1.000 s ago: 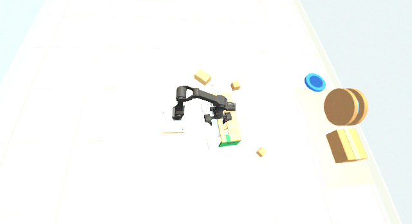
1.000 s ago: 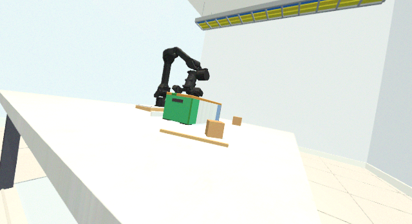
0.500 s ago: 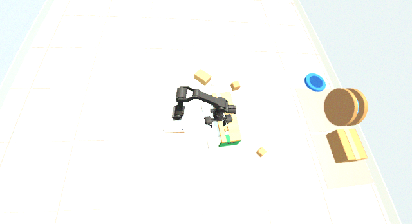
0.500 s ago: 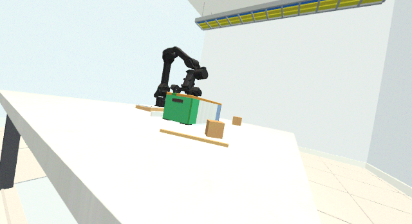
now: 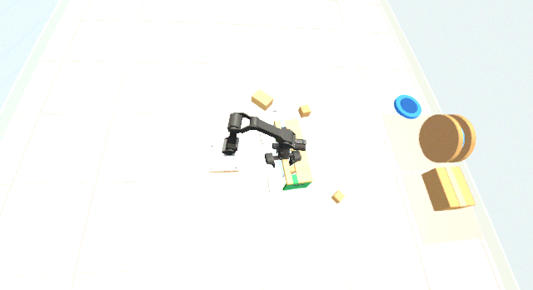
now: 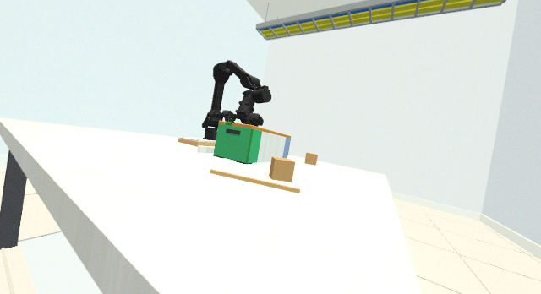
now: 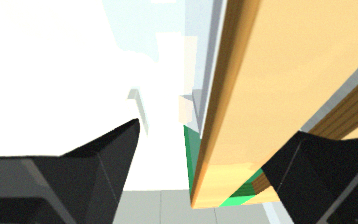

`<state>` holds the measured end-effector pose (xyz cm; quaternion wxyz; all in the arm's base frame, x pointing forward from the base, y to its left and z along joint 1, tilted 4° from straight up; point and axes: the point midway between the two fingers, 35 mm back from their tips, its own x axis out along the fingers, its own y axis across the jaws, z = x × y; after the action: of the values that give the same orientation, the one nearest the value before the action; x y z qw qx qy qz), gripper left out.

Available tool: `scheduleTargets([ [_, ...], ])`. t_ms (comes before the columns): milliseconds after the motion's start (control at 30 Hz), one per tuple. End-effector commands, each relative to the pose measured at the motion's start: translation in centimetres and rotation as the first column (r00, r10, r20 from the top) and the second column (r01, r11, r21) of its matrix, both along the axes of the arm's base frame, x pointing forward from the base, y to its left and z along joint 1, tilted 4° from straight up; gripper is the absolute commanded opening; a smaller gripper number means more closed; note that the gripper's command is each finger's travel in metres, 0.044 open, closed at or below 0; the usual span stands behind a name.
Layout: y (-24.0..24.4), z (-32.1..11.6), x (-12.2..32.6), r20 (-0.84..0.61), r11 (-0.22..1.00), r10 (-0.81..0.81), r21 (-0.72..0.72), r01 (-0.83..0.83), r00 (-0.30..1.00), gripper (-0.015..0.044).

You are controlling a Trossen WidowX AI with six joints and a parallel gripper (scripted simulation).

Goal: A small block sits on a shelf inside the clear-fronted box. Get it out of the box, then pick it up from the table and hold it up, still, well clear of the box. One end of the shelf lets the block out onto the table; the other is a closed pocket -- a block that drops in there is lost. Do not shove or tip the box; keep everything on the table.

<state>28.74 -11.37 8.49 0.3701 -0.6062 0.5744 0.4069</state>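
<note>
The box [image 5: 302, 162] [image 6: 232, 144] [image 7: 260, 75] has a light wooden top, a green end wall and a pale see-through front. Slots in its top show in the wrist view at the right. The small block on the shelf cannot be made out in any view. My gripper [image 5: 283, 161] [image 6: 243, 120] [image 7: 189, 121] is open and empty, pointing down just above the box. In the wrist view one fingertip is out past the clear front and the other is over the wooden top. Whether a fingertip touches the top cannot be told.
Beyond the box stand a larger wooden block [image 5: 262, 100] and two small wooden cubes, one [image 5: 305, 111] near the box's far end and another [image 5: 338, 197] off its green end. A thin wooden strip [image 6: 254, 181] lies near a block [image 6: 281, 169].
</note>
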Motion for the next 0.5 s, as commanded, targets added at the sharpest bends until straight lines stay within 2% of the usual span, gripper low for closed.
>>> scheduleTargets([
  [0,-0.3,0.0,0.1,0.002,1.000,0.002,0.003,-0.002,1.000,0.0400],
  [467,-1.8,0.1,0.2,0.002,1.000,0.002,0.002,-0.002,1.000,0.0400],
])
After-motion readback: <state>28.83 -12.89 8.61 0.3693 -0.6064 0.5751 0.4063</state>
